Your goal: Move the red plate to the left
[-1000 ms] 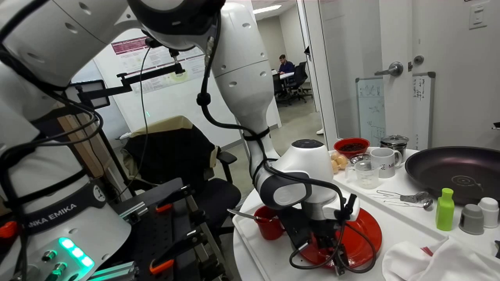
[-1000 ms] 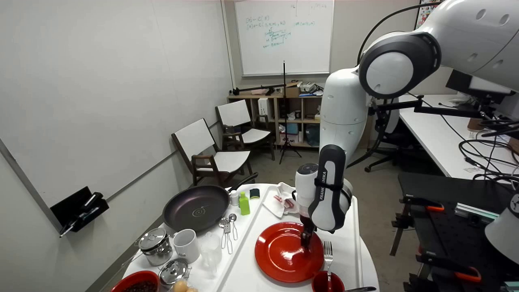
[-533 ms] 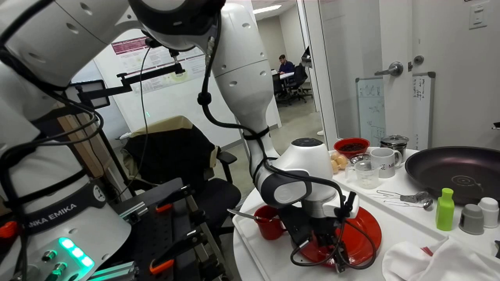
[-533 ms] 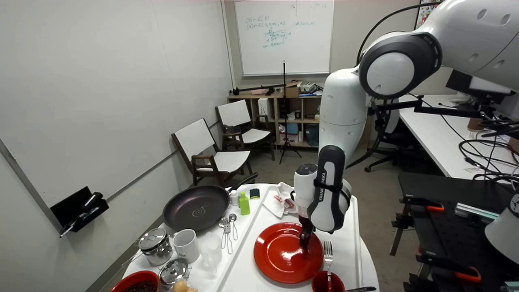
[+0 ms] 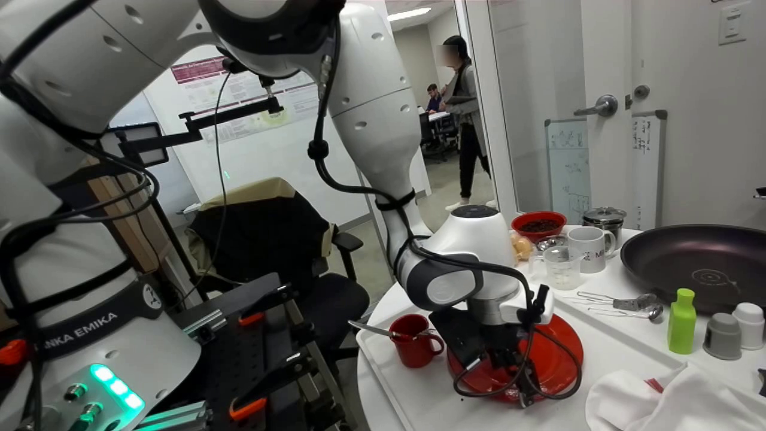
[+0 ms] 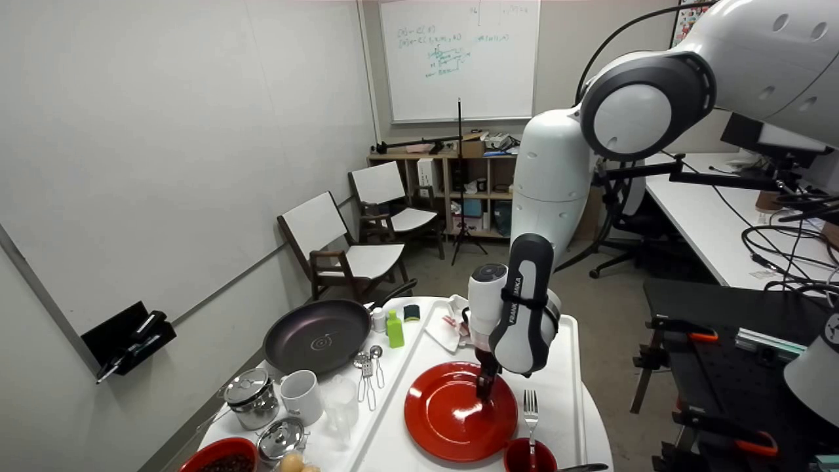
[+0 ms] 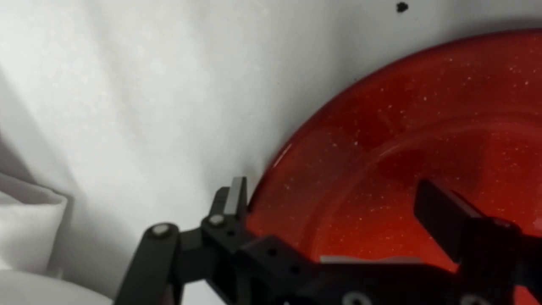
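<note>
The large glossy red plate lies flat on the white tray in both exterior views [image 5: 559, 350] [image 6: 442, 419] and fills the right of the wrist view [image 7: 381, 101]. My gripper is over its rim in both exterior views [image 5: 514, 380] [image 6: 484, 393], on the side by the white cloth. In the wrist view the gripper [image 7: 330, 184] is open. One finger [image 7: 236, 197] stands just outside the plate's edge, close to or touching it; I cannot tell which. The opposite finger [image 7: 446, 220] is over the plate's inner part. The arm hides part of the plate.
A red mug [image 5: 413, 350] holding cutlery stands beside the plate; a fork [image 6: 531, 410] sticks out of it. A crumpled white cloth [image 5: 652, 401] lies near the gripper. Past the tray rim [image 5: 604, 335] are a green bottle [image 5: 681, 323], a pan [image 5: 706, 263] and utensils [image 5: 628, 304].
The gripper and the red plate have shifted together a little, leftward in an exterior view and toward the pan side. More of the mug's handle shows. A person has appeared in the doorway.
</note>
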Controlling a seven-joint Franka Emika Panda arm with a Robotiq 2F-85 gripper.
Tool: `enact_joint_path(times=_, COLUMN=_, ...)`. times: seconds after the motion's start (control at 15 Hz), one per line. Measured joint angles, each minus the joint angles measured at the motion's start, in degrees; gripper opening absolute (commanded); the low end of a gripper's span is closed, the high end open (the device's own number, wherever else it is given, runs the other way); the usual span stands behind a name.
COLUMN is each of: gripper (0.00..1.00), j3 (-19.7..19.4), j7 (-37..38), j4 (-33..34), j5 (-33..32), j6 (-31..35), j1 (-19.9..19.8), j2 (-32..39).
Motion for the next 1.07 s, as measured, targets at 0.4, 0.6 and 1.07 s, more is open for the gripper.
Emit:
enact_joint_path(times=0.4, gripper=1.00, j3=0.76, j7=0.00, j4=1.34, j5=-0.03, j6=-1.86, j1=0.11, j2=0.13)
enact_joint_path(times=0.6, gripper=1.00, j3=1.12, j7=-0.01, j4=1.86, j5=-0.04, j6=-2.52, j1=0.33, j2=0.33)
enact_joint_path(times=1.07, gripper=1.00, j3=1.99, j7=-0.01, j4=2.47, j5=-0.08, j6=-2.77, j1=1.17, j2=0.43)
